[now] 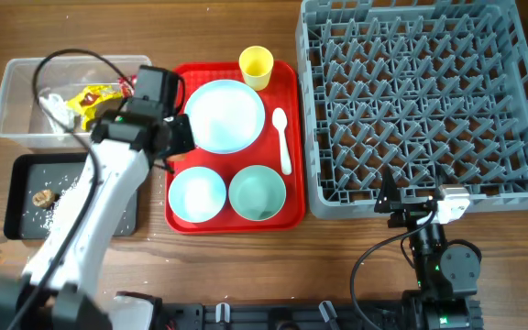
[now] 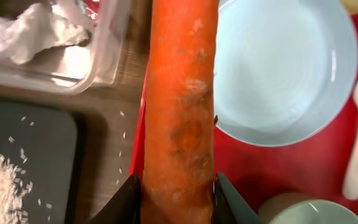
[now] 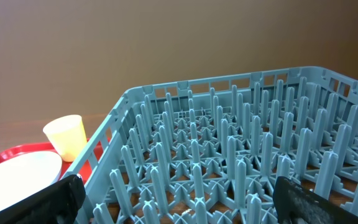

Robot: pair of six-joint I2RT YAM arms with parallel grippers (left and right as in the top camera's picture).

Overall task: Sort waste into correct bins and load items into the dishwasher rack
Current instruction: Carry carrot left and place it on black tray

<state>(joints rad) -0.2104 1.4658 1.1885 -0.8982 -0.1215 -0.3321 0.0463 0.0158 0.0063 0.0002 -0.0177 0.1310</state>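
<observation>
My left gripper [image 2: 178,190] is shut on an orange carrot [image 2: 182,93], held over the left edge of the red tray between the clear tub [image 2: 104,56] and the black tray [image 2: 36,143]. In the overhead view it [image 1: 178,136] is beside the pale blue plate [image 1: 225,115]. The tub [image 1: 16,92] holds wrappers [image 1: 94,96] and tissue [image 1: 55,108]. The black tray [image 1: 26,220] holds rice [image 1: 67,197] and a brown lump [image 1: 42,196]. My right gripper [image 3: 185,199] is open and empty at the grey rack's [image 1: 420,101] front edge.
The red tray [image 1: 287,215] carries the plate, a yellow cup [image 1: 256,66], a white spoon [image 1: 282,137] and two bowls [image 1: 197,194] [image 1: 258,192]. A few rice grains [image 2: 122,134] lie on the wood between black tray and red tray.
</observation>
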